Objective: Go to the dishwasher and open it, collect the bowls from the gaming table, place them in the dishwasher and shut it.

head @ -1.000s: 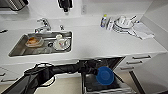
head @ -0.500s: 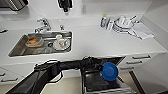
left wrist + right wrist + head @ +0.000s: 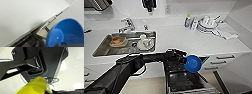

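The dishwasher (image 3: 180,77) stands open under the white counter (image 3: 184,40), its dark inside and a wire rack showing. My left arm comes in from the left, and my left gripper (image 3: 185,60) is shut on the rim of a blue bowl (image 3: 193,63), holding it tilted above the open dishwasher, just below the counter's edge. The same blue bowl (image 3: 66,33) looms large in the left wrist view beside the counter's edge. In the right wrist view a yellow-green cup (image 3: 36,87) sits in my right gripper, above the floor. The gaming table is out of view.
A steel sink (image 3: 101,48) left of the dishwasher holds dishes, with a tap (image 3: 127,23) behind it. Plates and a bottle (image 3: 187,20) stand at the counter's back right. White drawers (image 3: 219,62) with bar handles flank the dishwasher on the right.
My left arm has carried the blue bowl a little to the right and closer to the counter's edge above the dishwasher. The counter and sink have not shifted.
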